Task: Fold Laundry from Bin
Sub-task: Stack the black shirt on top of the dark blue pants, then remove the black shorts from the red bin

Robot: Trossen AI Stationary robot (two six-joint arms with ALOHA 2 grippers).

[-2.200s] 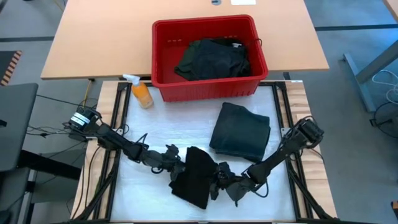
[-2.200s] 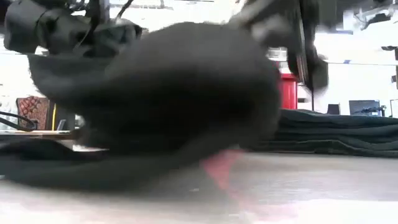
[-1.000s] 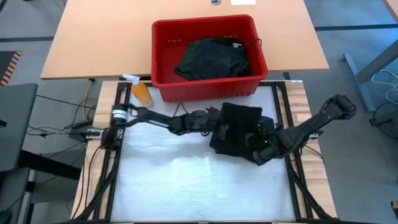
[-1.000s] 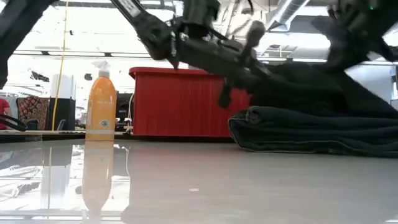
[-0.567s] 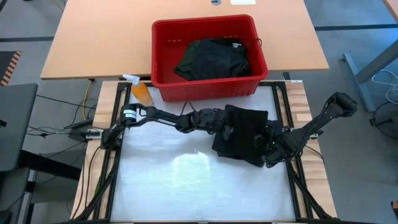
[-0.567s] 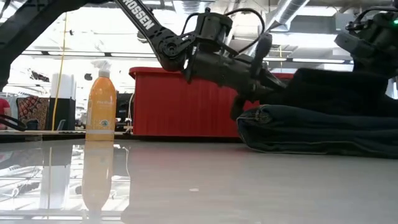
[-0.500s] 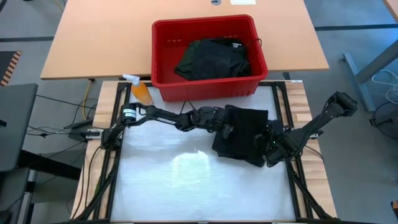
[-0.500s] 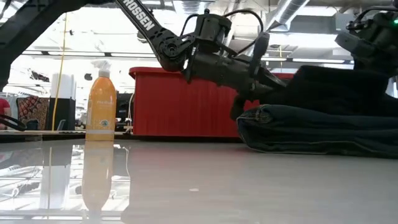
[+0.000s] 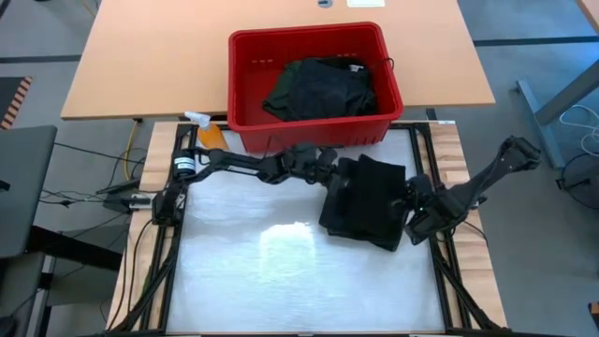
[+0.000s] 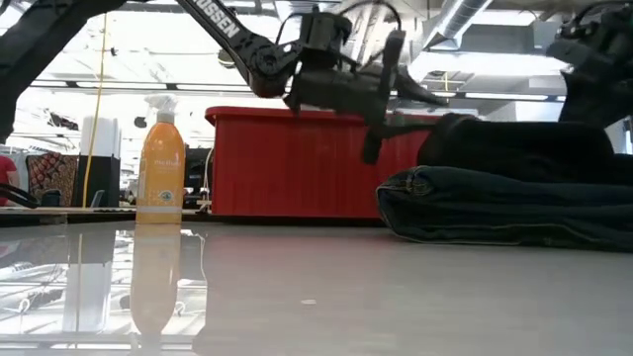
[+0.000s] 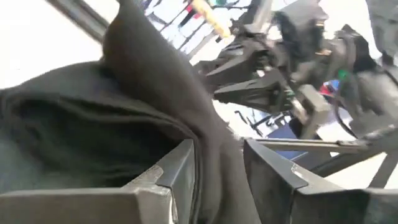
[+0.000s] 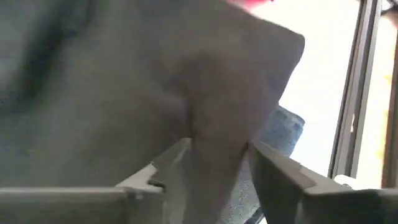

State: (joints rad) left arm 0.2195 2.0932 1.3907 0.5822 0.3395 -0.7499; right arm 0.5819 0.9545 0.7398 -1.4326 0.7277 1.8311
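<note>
- Left arm (image 9: 234,166): dark, slender links; a white band near its base joint; white lettering along one link in the low view.
- Right arm (image 9: 487,183): dark, with a bulkier angular elbow housing.
- Left gripper (image 11: 217,180): two flat grey fingers with squared edges.
- Right gripper (image 12: 217,177): matching flat grey fingers.
- Black cables trail from the left arm's base.
</note>
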